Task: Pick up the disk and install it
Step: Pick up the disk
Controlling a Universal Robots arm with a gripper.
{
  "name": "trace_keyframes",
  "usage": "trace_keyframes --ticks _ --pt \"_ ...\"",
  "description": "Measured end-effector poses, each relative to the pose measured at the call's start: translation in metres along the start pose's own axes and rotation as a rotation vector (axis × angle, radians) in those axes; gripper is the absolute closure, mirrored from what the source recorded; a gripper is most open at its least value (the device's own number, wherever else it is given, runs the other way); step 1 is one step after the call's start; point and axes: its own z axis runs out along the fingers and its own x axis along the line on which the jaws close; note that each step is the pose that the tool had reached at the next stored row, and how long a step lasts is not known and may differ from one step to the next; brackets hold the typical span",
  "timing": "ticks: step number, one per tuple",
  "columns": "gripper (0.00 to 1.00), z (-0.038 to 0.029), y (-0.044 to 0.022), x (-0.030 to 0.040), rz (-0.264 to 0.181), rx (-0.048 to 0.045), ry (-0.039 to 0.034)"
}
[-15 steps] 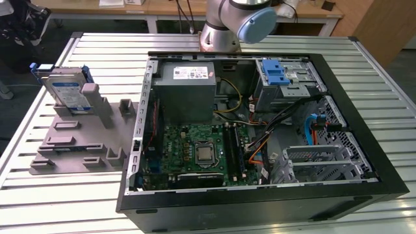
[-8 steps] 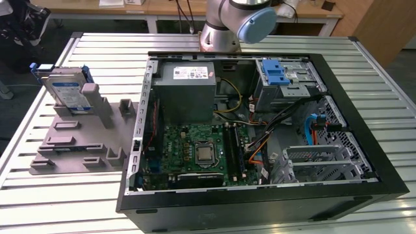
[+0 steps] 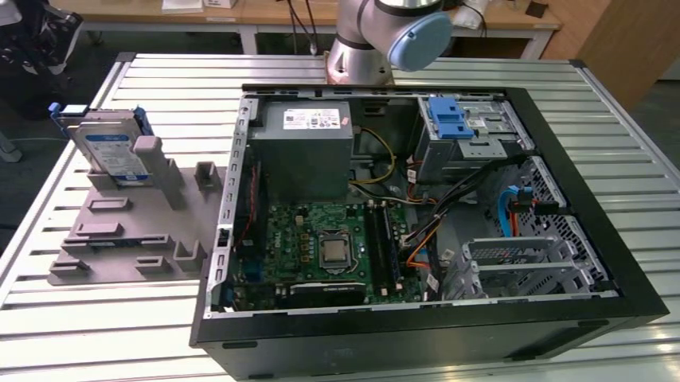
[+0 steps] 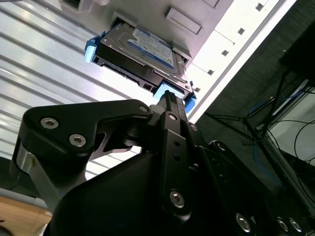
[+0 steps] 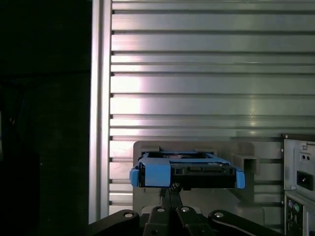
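Blue-framed disk (image 5: 184, 172) stands in grey holder (image 3: 127, 231). My gripper (image 5: 170, 191) close by: pick-up step. Cannot tell if shut. Grab needs straight hold.

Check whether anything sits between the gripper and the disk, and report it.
Nothing visible does. In the second wrist view the gripper points straight at the disk's blue-framed end, with no cable or part between them. In the exterior view the disk stands upright in the grey holder, outside the computer case.

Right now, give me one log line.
disk: upright in grey fixture beside case | gripper: facing disk, not holding | install: not done
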Motion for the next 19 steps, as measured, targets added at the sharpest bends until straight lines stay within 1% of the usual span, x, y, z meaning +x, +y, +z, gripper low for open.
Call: trace_keyframes --ticks 6,19 --pt "0.89 0.0001 0.0000 0.0000 -0.033 0.0004 0.0012" --pt "0.89 0.0000 0.0000 0.0000 -0.148 0.0019 0.0062"
